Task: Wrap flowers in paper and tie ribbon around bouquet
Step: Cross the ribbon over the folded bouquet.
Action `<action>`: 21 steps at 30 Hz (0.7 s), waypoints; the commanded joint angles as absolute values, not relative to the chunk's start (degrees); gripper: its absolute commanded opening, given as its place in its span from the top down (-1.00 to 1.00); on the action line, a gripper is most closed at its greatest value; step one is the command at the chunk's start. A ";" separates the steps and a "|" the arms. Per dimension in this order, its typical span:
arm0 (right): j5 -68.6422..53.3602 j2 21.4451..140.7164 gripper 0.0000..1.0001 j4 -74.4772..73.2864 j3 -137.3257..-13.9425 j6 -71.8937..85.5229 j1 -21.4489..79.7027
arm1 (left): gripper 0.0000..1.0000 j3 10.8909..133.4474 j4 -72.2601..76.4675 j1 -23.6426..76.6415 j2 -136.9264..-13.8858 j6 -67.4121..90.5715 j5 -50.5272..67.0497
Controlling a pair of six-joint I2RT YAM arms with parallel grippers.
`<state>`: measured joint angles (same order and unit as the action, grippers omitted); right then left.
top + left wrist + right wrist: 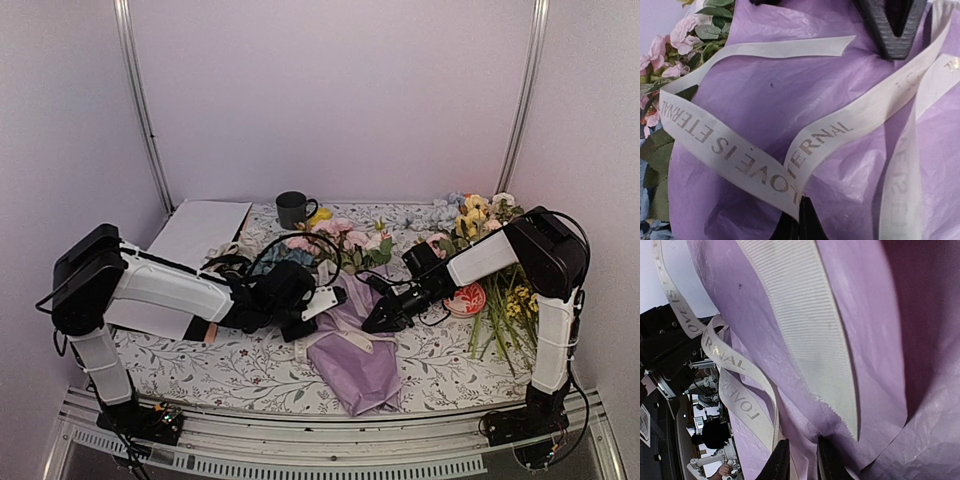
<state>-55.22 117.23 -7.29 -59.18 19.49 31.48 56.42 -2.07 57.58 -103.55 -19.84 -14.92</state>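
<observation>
The bouquet [352, 352] lies mid-table, a cone of lilac paper [765, 95] with pink flowers [340, 238] and green leaves at its far end. A cream ribbon [730, 147] printed "LOVE IS ETERNAL" loops loosely across the paper. My left gripper [800, 222] reaches in from the left and is shut on a fold of that ribbon [322, 300]. From the right, my right gripper [802, 460] is closed on a bunched fold of the paper [870, 315], with a ribbon strand [742, 405] running down beside its left finger. A free ribbon end [810, 335] lies flat on the paper.
A dark mug [293, 208] stands at the back. A flat white sheet [200, 235] lies at the back left. Loose long-stemmed yellow and pink flowers [500, 290] are piled at the right beside a red round object [467, 298]. A floral cloth [250, 365] covers the table.
</observation>
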 commanded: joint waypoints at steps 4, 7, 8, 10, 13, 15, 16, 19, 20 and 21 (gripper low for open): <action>-52.15 119.36 0.58 -9.76 -57.44 19.20 31.91 | 1.00 57.30 -8.08 60.26 -93.90 -17.83 -3.61; -52.20 119.52 0.58 -9.75 -57.56 19.19 31.91 | 1.00 57.30 -11.82 63.34 -89.85 -17.85 1.76; -52.21 119.55 0.58 -9.71 -57.64 19.16 31.95 | 1.00 57.49 -12.98 64.52 -88.73 -17.87 2.98; -52.32 119.69 0.58 -9.80 -57.80 19.16 31.91 | 1.00 58.36 -15.33 66.92 -86.99 -17.58 5.46; -52.37 119.90 0.58 -9.84 -57.78 19.03 31.92 | 1.00 60.20 -17.76 69.69 -85.67 -17.09 7.84; -52.41 120.13 0.59 -9.84 -57.92 18.99 31.90 | 1.00 61.34 -18.62 71.07 -85.27 -16.88 8.53; -52.46 120.21 0.58 -9.83 -57.88 19.05 31.90 | 1.00 62.10 -19.08 71.44 -85.14 -16.91 9.17; -52.54 120.30 0.59 -9.93 -57.96 19.01 31.92 | 1.00 64.05 -19.27 71.97 -84.42 -16.52 10.05; -52.55 120.36 0.59 -10.06 -58.00 18.91 31.91 | 1.00 64.22 -18.76 71.97 -83.88 -16.47 9.87; -52.54 120.40 0.59 -10.09 -57.99 18.90 31.90 | 1.00 64.20 -17.87 71.93 -83.16 -16.62 9.36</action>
<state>-55.79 117.51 -7.27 -59.18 19.46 31.48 62.15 -17.52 71.59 -85.95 -17.28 7.70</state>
